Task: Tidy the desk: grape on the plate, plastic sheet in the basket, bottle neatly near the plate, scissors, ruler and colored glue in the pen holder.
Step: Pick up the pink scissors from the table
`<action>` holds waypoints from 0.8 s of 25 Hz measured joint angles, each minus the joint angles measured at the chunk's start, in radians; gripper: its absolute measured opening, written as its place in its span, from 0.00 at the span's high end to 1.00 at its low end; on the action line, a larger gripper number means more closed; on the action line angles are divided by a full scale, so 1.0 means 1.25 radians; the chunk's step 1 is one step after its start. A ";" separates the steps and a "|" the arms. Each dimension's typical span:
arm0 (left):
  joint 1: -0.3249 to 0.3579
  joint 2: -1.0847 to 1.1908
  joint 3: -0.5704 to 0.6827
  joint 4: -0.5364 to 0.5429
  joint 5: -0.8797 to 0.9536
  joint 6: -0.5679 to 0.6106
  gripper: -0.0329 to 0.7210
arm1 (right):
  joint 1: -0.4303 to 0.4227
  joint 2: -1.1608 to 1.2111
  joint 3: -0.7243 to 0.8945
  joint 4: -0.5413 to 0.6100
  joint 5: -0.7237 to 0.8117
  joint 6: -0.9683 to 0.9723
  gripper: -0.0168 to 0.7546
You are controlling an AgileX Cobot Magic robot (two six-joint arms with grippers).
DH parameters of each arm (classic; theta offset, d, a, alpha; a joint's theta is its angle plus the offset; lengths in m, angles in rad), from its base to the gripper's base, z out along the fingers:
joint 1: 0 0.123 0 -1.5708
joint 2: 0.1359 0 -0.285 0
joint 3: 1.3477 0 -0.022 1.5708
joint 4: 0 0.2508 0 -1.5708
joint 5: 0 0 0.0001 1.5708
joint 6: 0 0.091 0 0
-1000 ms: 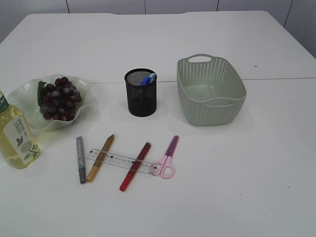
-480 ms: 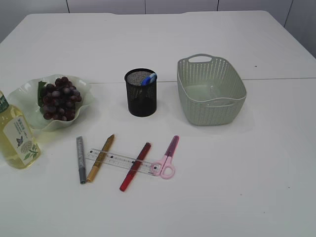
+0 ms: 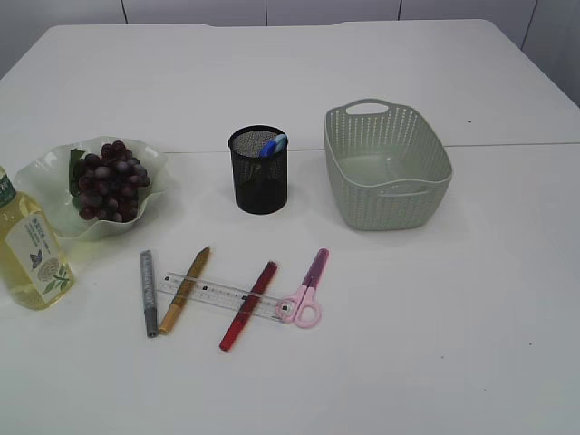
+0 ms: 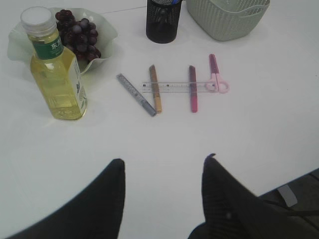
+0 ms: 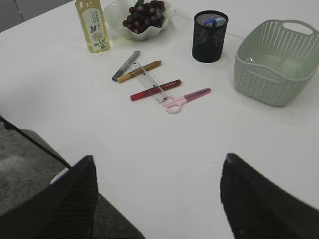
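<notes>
1. On the surface (image 3: 507,299), nothing had shifted in the last second: scissors (image 3: 305,288), ruler (image 3: 220,294) and glue sticks (image 3: 247,293) lay untouched before the pen holder (image 3: 258,170)
2. Left fingers (image 4: 117,172) and right fingers (image 5: 87,174) hung spread and empty, so pen-holder sorting remained

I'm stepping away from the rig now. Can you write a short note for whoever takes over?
Left pincer and right pincer: open, empty, back from the things.
Done: grapes on the plate; bottle upright beside it.
The basket seems to hold something pale; the sheet cannot be confirmed.
Left: scissors, ruler and three glue sticks lie on the table and go in the pen holder.
</notes>
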 joint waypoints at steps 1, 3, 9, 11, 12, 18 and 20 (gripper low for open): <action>0.000 0.000 0.000 0.000 0.000 0.000 0.47 | 0.000 0.000 0.000 0.000 -0.001 0.000 0.25; 0.000 0.000 0.000 0.000 0.000 0.000 0.47 | 0.000 0.000 0.000 0.000 -0.006 0.000 0.25; 0.000 0.000 0.000 -0.001 0.000 0.000 0.47 | 0.000 0.000 0.000 -0.005 -0.043 0.000 0.25; 0.000 0.000 0.000 -0.002 0.000 0.000 0.47 | 0.000 0.000 0.000 -0.001 -0.068 0.000 0.25; 0.000 0.000 0.000 -0.002 0.000 0.000 0.47 | 0.000 0.000 0.000 0.003 -0.084 0.000 0.25; 0.000 0.000 0.000 -0.002 0.000 0.000 0.47 | 0.000 0.000 0.000 0.002 -0.150 0.000 0.25; 0.000 0.000 0.000 -0.002 0.000 0.000 0.47 | 0.000 0.002 0.000 -0.009 -0.155 0.000 0.25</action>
